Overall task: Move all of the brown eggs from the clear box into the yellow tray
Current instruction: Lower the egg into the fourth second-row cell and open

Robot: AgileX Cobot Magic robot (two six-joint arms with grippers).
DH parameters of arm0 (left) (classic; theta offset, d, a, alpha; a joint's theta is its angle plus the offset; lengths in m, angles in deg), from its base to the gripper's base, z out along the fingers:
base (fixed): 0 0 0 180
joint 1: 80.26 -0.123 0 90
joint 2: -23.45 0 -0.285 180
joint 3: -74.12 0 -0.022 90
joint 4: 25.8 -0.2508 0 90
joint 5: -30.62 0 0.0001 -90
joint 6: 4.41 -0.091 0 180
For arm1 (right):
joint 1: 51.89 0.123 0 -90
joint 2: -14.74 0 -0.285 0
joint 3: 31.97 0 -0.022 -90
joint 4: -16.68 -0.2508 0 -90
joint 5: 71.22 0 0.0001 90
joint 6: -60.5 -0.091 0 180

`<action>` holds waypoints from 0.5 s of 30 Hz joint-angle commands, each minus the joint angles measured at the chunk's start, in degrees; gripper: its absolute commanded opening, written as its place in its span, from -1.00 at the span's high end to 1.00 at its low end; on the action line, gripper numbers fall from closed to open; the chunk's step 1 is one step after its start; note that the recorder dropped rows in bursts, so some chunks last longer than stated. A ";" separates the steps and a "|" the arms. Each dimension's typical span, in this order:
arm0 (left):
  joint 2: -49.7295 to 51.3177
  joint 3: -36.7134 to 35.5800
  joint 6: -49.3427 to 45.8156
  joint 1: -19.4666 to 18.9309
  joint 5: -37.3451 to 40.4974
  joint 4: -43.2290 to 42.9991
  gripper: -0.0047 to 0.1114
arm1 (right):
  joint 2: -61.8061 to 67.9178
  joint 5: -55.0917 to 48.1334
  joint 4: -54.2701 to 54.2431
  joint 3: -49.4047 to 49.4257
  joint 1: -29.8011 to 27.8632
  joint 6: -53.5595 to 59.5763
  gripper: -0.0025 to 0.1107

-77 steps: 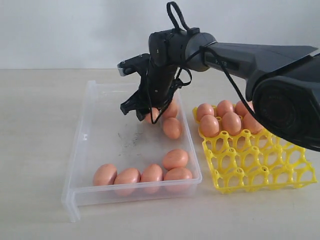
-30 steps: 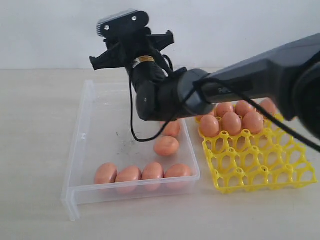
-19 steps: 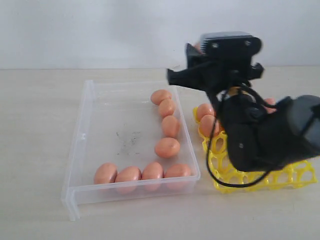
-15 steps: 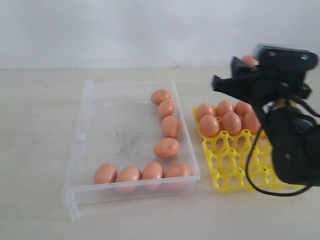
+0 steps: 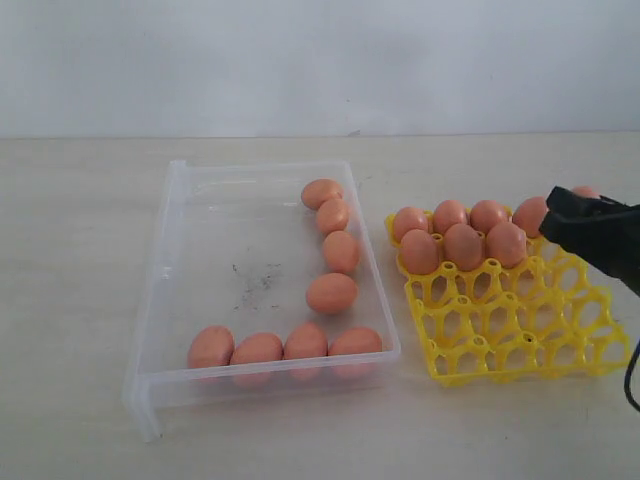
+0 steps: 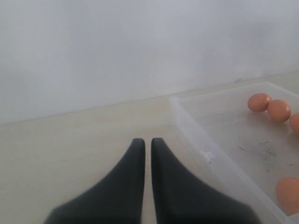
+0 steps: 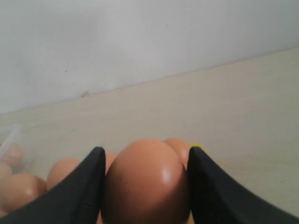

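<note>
The right end effector [image 7: 145, 156] clamped the smooth, fragile brown egg [image 7: 147, 186] across its widest part, where only light pressure was advisable.

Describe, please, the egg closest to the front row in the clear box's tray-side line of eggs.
Find the clear box left of the yellow tray. Four brown eggs line its wall beside the tray, and this egg is the nearest of them to the camera. Unlike the egg behind it, it lies crosswise.

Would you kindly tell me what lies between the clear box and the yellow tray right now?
Only a narrow strip of bare table separates the clear box from the yellow tray; the exterior view shows it.
</note>
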 commanded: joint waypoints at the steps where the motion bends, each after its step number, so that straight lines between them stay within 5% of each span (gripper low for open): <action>1: -0.04 -0.23 0.29 0.33 -0.18 0.13 0.85 | 3.77 0.69 8.35 -1.05 -5.42 -1.40 0.96; 15: -0.04 -0.23 0.29 0.33 -0.18 0.13 0.85 | 6.89 0.69 14.80 -5.66 -5.83 8.01 0.96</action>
